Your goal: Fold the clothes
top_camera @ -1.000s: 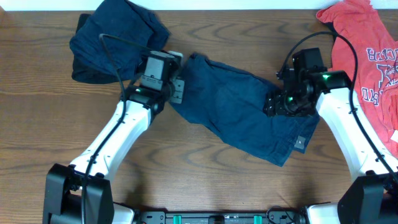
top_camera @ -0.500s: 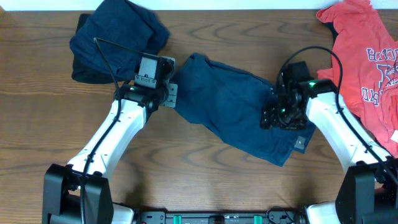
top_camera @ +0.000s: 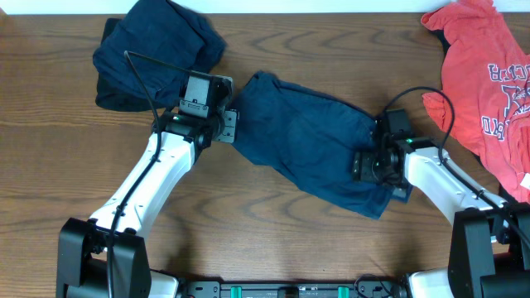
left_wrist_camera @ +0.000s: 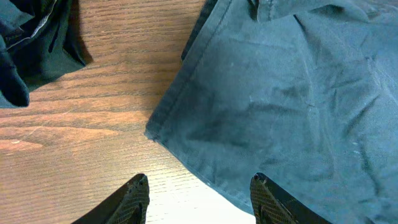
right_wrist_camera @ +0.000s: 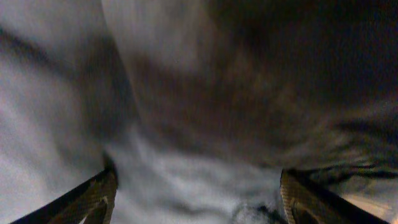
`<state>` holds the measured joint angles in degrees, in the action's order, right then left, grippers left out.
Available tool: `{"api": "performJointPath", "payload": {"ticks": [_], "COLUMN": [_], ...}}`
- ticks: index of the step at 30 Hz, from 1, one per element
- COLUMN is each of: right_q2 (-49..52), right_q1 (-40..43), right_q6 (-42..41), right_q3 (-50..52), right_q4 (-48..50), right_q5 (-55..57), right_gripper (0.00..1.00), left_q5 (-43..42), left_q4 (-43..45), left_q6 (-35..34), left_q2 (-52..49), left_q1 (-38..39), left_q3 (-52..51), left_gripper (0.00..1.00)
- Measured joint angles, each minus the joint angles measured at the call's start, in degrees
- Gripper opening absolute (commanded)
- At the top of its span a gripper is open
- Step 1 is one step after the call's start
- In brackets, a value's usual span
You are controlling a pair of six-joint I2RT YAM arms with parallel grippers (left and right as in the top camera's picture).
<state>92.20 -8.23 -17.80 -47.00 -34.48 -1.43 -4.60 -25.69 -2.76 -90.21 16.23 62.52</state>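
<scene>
On the brown wooden table (top_camera: 273,228), flat dark navy fabric shorts (top_camera: 302,136) lie spread; the left gripper (left_wrist_camera: 199,186) stands apart at their hem (nothing held), and the right gripper (right_wrist_camera: 196,186) is spread wide over the cloth.

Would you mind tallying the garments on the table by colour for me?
Navy blue: 2, the crumpled bundle and the spread-out shorts
Red-orange: 1, the T-shirt
Black: at least 1, the cloth under the T-shirt
Total: at least 4
</scene>
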Motion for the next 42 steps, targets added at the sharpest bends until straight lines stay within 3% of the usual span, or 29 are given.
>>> {"api": "performJointPath", "payload": {"ticks": [8,16,21,26,36,42], "right_q2": [0.9,7.9,12.5,14.6,11.3,7.3], "right_q1": [5.5,8.4,8.4,8.4,8.5,9.4], "right_q6": [2.9,15.5,21.3,24.1,25.3,24.7], "right_q3": [2.8,3.0,-0.4,-7.0,-27.6,-32.6], "right_q4": [15.4,34.9,40.0,32.2,3.7,-2.1], "right_q5": [3.5,3.0,0.3,-1.1,-5.7,-6.5], "right_gripper": [0.95,0.99,0.99,0.99,0.99,0.99], "left_q5": [0.0,0.0,0.0,0.0,-3.2,-5.0], "left_q4": [0.1,0.2,0.3,0.9,7.4,12.6], "left_q6": [0.0,0.0,0.0,0.0,-0.2,-0.4], "left_q2": [0.0,0.0,0.0,0.0,0.0,-1.6], "left_q1": [0.0,0.0,0.0,0.0,0.0,0.0], "left_q3": [0.0,0.0,0.0,0.0,0.0,0.1], "left_gripper": [0.59,0.60,0.64,0.65,0.65,0.70]}}
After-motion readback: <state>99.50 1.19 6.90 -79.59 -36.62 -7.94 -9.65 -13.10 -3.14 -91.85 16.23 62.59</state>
